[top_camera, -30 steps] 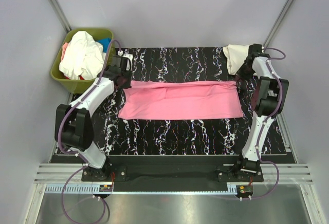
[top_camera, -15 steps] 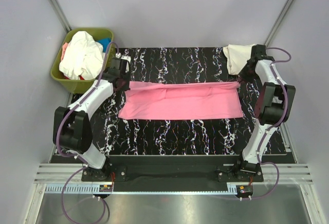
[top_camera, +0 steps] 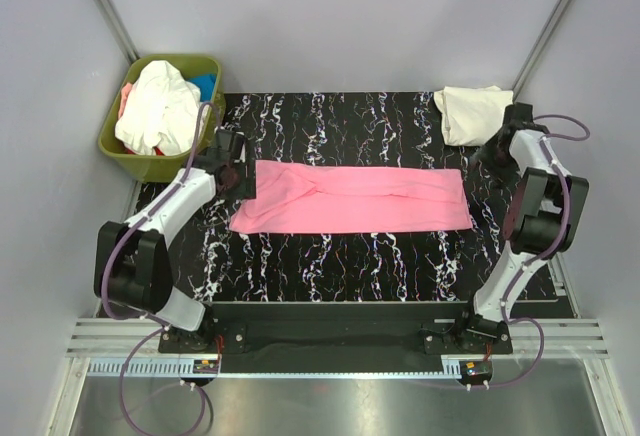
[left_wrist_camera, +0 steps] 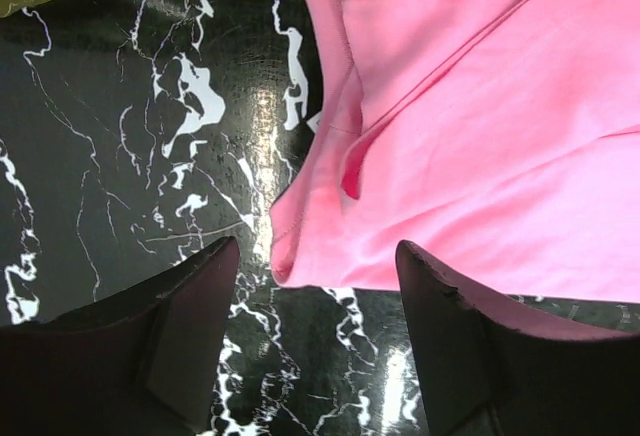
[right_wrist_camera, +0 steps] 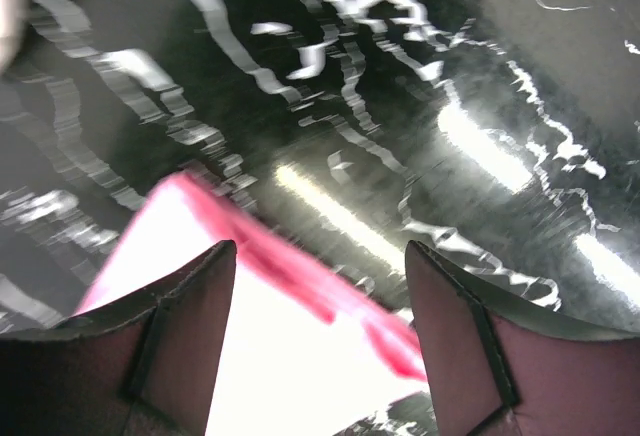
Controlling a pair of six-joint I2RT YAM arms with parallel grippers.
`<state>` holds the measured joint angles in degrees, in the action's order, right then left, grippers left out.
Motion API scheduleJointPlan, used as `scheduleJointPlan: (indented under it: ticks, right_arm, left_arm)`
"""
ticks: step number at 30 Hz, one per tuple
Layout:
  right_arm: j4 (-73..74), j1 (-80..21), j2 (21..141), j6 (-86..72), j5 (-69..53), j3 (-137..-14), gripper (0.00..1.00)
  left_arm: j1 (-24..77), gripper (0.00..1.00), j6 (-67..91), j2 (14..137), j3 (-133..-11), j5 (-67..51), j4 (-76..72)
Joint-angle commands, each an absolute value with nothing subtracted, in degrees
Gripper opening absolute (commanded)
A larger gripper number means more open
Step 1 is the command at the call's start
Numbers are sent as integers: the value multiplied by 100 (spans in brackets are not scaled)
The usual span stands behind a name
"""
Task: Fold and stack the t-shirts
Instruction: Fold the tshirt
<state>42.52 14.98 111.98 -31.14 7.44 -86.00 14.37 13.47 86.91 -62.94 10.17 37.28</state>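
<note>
A pink shirt (top_camera: 350, 199) lies flat across the middle of the black, white-veined desk (top_camera: 330, 256), folded into a long band that runs from left to right, with both arms stationed at its ends. The left pincer (left_wrist_camera: 312, 256) hovers over the band's left end with its dark fingers (left_wrist_camera: 190, 306) spread wide and gripping nothing; in the left wrist view the shirt's stitched hem and a rumpled corner rest on the desk just between the fingertips. The right pincer (right_wrist_camera: 320, 251) stands just beyond the band's far right corner, its jaws likewise wide and empty; the right wrist view is blurred, but it shows a pink edge with a darker fold lying on the glossy desk below the fingers. A cream shirt (top_camera: 472, 114) sits folded at the desk's far right corner, near the right arm and apart from the pink one. Off the far left corner stands an olive-green bin (top_camera: 125, 151), heaped with a crumpled white shirt (top_camera: 160, 106), with a patch of blue cloth (top_camera: 203, 84) showing at its far right side and a sliver of pink cloth (top_camera: 124, 99) at its left rim.
</note>
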Motion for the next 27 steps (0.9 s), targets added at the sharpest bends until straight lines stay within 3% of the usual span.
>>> scheduleJointPlan:
  ticks: [1, 6, 14, 20, 25, 27]
  right_arm:
    - [3877, 1231, 10442, -3226, 493, -8499, 74]
    - [3788, 310, 10546, -2945, 256, -8481, 72]
    - [3954, -263, 11486, -2751, -492, -8446, 67]
    - [4210, -755, 11646, -2707, -781, -8131, 63]
    - [3859, -1510, 10646, -3801, -1897, -7077, 61]
    - [3578, -2620, 10074, -4591, -2509, -6637, 61]
  left_arm:
    - [1538, 69, 1810, 8429, -6425, 897, 3595]
    - [1784, 67, 2188, 8999, -6626, 713, 3437]
    - [1863, 63, 2628, 9938, -6837, 308, 3182]
    - [1863, 62, 2628, 11141, -7759, 369, 3382]
    - [1749, 61, 2645, 12820, -10357, 290, 4208]
    - [1697, 62, 2689, 13848, -12169, 81, 4762]
